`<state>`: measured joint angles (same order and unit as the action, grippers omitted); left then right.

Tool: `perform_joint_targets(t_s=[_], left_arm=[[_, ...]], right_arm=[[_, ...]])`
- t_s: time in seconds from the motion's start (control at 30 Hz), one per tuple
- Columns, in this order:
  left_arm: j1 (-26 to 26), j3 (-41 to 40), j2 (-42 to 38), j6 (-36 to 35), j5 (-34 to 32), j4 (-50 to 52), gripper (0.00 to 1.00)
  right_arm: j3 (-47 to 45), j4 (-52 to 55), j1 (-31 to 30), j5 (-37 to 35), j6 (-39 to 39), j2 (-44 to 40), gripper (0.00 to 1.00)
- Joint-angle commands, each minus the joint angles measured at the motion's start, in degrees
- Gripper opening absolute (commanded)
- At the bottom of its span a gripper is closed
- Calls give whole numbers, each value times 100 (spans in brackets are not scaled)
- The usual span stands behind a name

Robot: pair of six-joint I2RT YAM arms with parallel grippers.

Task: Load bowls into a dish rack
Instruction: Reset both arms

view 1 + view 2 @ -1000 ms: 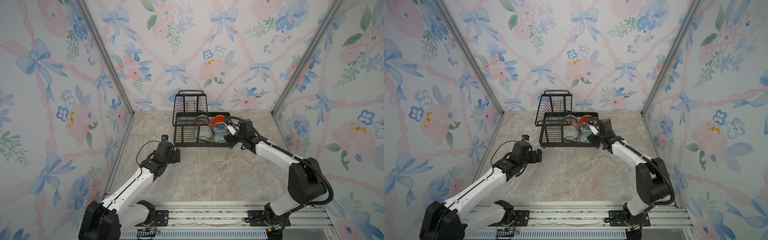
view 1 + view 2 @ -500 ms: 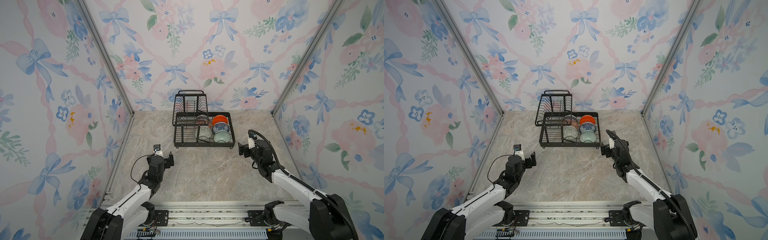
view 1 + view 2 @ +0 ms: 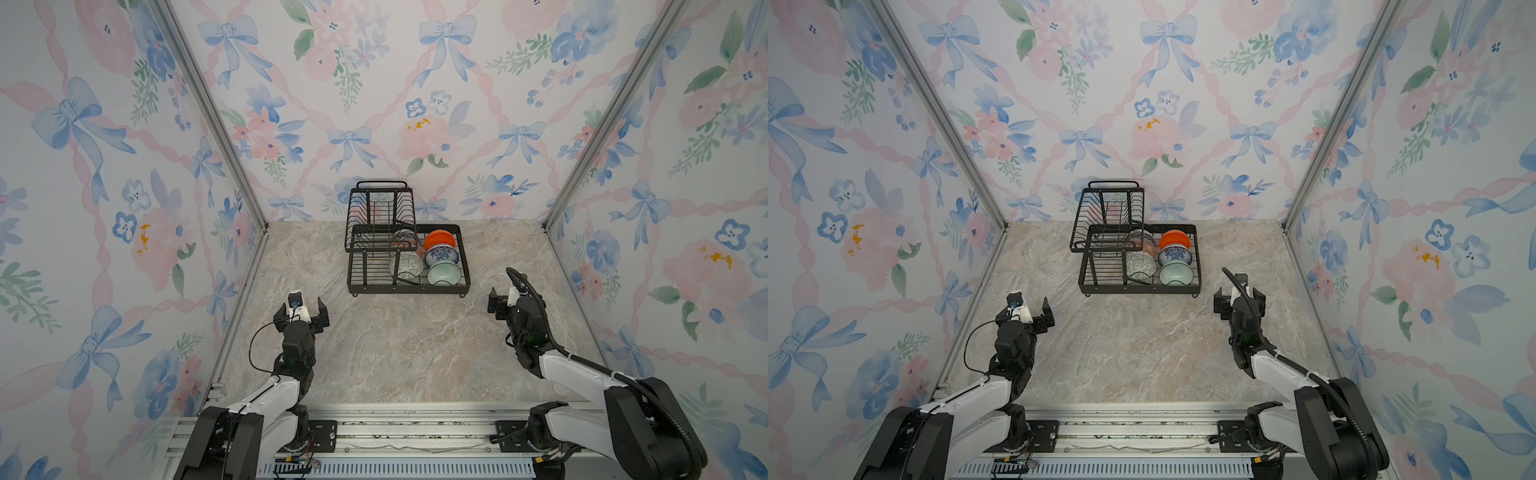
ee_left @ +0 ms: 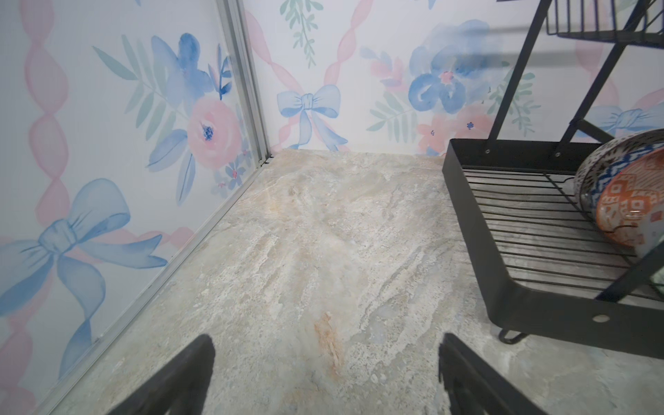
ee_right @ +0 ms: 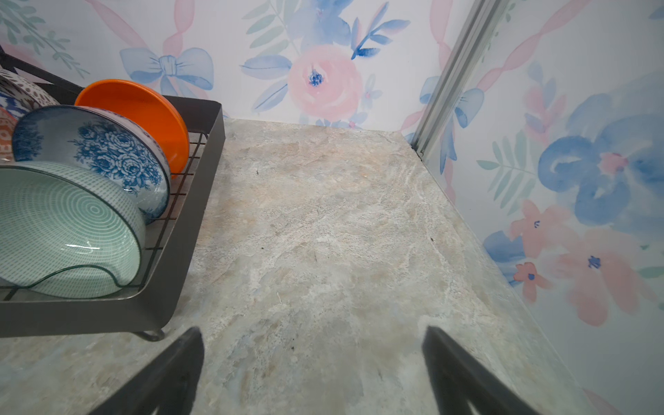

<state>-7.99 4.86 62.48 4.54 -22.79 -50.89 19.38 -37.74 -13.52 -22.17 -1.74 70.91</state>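
The black wire dish rack point(image 3: 409, 289) point(image 3: 1140, 290) stands at the back of the table, its raised basket point(image 3: 380, 212) on the left side. Several bowls stand on edge in its lower tray: an orange bowl point(image 3: 440, 240) point(image 5: 143, 107), a blue-and-white floral bowl point(image 3: 441, 254) point(image 5: 107, 151), a pale green bowl point(image 3: 444, 274) point(image 5: 64, 222), a lattice bowl point(image 3: 406, 266) and an orange geometric bowl point(image 4: 632, 208). My left gripper point(image 3: 302, 311) point(image 4: 327, 341) hangs open and empty, short of the rack's front left corner. My right gripper point(image 3: 509, 299) point(image 5: 312, 332) is open and empty beside its front right corner.
Flowered walls close in the marble table point(image 3: 399, 353) on three sides, with metal corner posts point(image 3: 552, 220). Bare marble lies under both grippers. A metal rail point(image 3: 395, 432) carrying the arm bases runs along the front edge.
My right gripper has drawn back from the bowls in the rack towards the front right. My left arm has also pulled back towards the front. Both stayed open.
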Motion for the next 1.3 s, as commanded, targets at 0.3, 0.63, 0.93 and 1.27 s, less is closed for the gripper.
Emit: perform_joint_targets(t_s=[0.3,0.63,0.93,1.27], left_arm=[[342,622,2501,-276,686,-2257,98],[496,810,2753,-128,861,-2027,98],[491,793,2736,-137,863,-2030,98],[448,809,2752,-180,789,-2031,98]], right_arm=[[159,-1290,490,105,-31,1226,97],[306,-1421,912,1004,203,1781,97],[286,-1473,931,1034,205,1785,97],[278,-1490,926,1031,208,1785,97]])
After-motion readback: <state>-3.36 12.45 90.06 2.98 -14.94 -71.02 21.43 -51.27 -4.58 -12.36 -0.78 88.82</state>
